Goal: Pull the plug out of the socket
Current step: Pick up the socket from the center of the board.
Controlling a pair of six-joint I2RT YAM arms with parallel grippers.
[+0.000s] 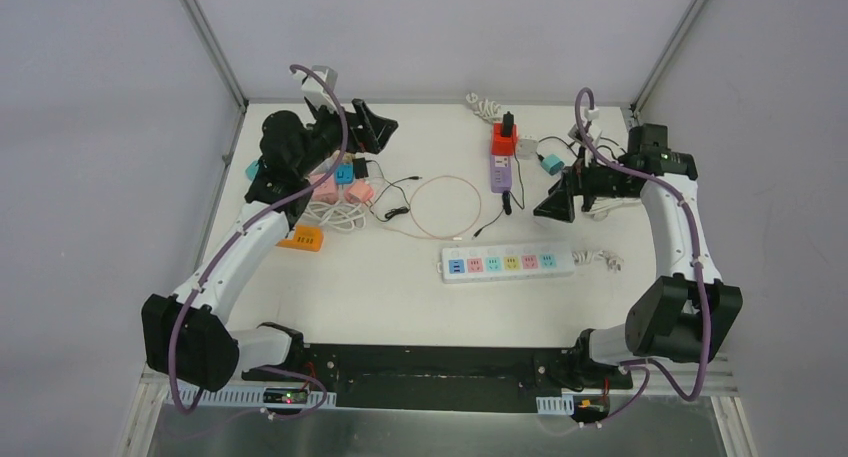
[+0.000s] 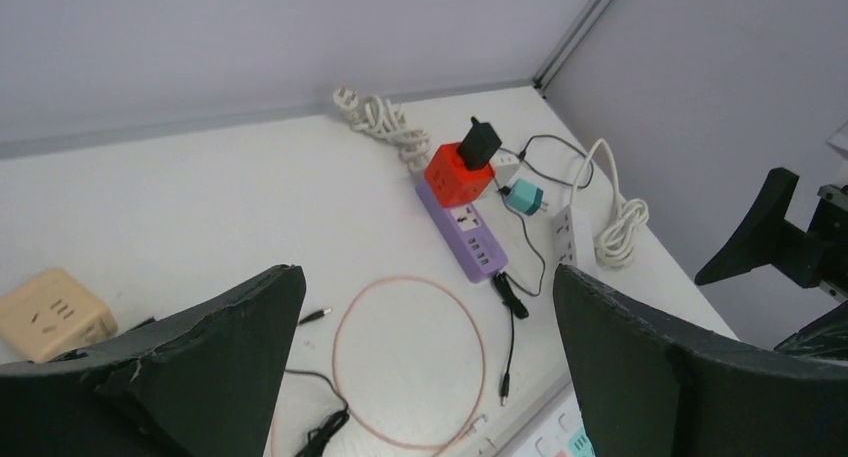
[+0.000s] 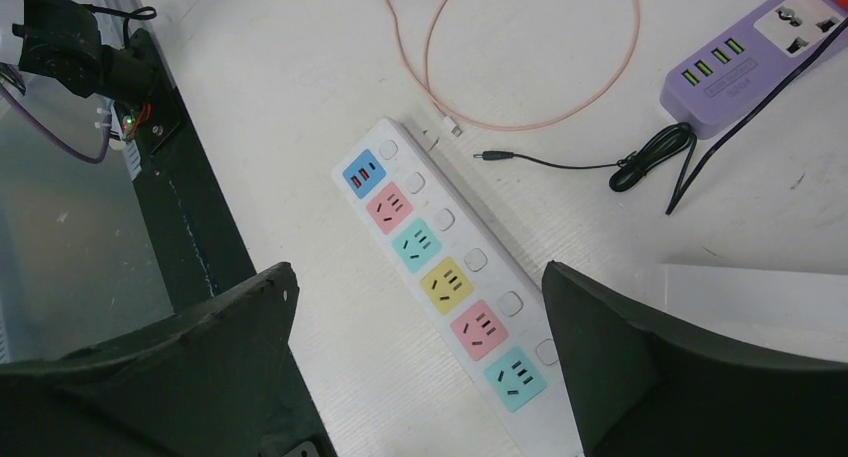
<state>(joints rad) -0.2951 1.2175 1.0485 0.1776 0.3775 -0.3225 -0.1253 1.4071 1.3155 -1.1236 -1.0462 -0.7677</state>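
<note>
Your left hand [image 2: 425,297] and right hand [image 3: 418,282] both stand apart, gripping nothing. The black plug [image 2: 479,142] sits in the red socket [image 2: 452,178]; its lettering is too small to read.

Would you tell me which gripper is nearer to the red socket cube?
Right. The right gripper hangs open just near-right of the red socket cube, which carries the black plug. The left gripper, also open, is farther off on its left.

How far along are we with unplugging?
Done: nothing visible; the black plug still sits in the red socket cube. In hand: nothing; left gripper and right gripper are open, empty, away from it. Left: grasp the plug and pull it out.
</note>
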